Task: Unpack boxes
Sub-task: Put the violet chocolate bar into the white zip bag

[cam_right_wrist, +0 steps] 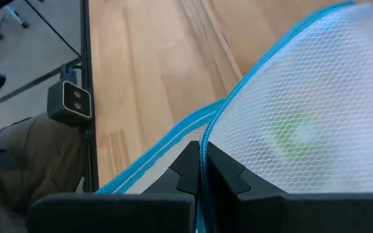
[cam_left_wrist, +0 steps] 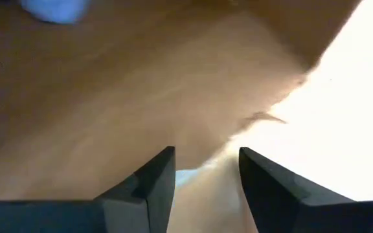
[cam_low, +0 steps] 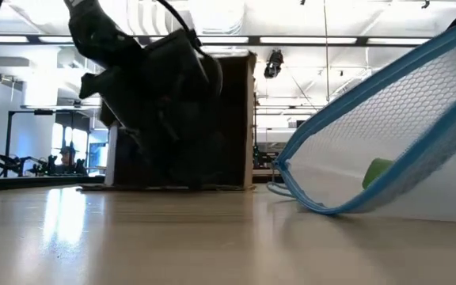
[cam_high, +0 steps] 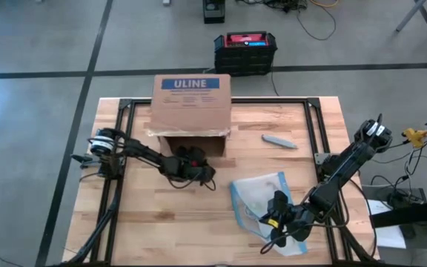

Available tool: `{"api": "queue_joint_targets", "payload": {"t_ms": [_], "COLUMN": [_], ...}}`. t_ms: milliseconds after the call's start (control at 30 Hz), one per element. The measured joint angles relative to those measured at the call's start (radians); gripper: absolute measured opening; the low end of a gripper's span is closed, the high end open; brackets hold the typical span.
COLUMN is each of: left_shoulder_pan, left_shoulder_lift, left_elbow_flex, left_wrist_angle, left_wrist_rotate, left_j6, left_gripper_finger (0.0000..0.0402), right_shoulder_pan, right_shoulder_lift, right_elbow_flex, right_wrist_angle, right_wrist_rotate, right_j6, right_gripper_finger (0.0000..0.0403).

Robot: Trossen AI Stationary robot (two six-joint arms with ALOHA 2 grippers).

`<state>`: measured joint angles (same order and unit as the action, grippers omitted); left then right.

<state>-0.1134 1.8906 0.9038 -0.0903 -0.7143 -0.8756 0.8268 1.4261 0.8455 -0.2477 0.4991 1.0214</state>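
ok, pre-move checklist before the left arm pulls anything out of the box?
1. Cardboard box on its side, open end toward the left arm: ok.
2. Left gripper at the box mouth; wrist view shows its fingers apart inside: ok.
3. Something between the left fingers: cannot tell.
4. Right gripper shut on the mesh pouch's blue edge: ok.
5. Pouch lifted at one end, green item inside: ok.
6. Grey object lies clear of both arms: ok.
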Motion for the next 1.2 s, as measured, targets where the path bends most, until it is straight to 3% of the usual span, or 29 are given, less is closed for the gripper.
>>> {"api": "queue_joint_targets", "payload": {"t_ms": [300, 433, 633, 767, 933, 1200], "left_shoulder_pan": [-0.087, -0.144, -0.198, -0.173, -0.119, -0.152], "left_shoulder_lift": [0.038, -0.011, -0.032, 0.017, 0.125, 0.150], "left_elbow_flex": [0.000, 0.000, 0.001, 0.001, 0.024, 0.032], "left_wrist_angle": [0.428, 0.430, 0.462, 0.506, 0.504, 0.231], "left_wrist_rotate": [0.180, 0.105, -0.241, -0.338, -0.328, -0.188], "left_j6": [0.002, 0.013, 0.134, 0.134, 0.085, -0.174], "left_gripper_finger": [0.0122, 0.0117, 0.0113, 0.0101, 0.0083, 0.0063], "right_shoulder_pan": [0.001, 0.011, 0.013, 0.013, 0.012, 0.033], "right_shoulder_lift": [0.000, -0.001, -0.001, -0.001, -0.001, -0.001], "right_elbow_flex": [0.000, 0.000, 0.000, 0.000, 0.000, 0.000], "right_wrist_angle": [0.014, 0.023, 0.021, 0.022, 0.022, 0.015], "right_wrist_rotate": [0.000, 0.000, 0.015, 0.075, 0.079, 0.024], "right_j6": [0.013, 0.016, -0.022, -0.048, -0.053, -0.043], "right_gripper_finger": [0.0000, 0.0000, 0.0000, 0.0000, 0.0000, 0.0000]}}
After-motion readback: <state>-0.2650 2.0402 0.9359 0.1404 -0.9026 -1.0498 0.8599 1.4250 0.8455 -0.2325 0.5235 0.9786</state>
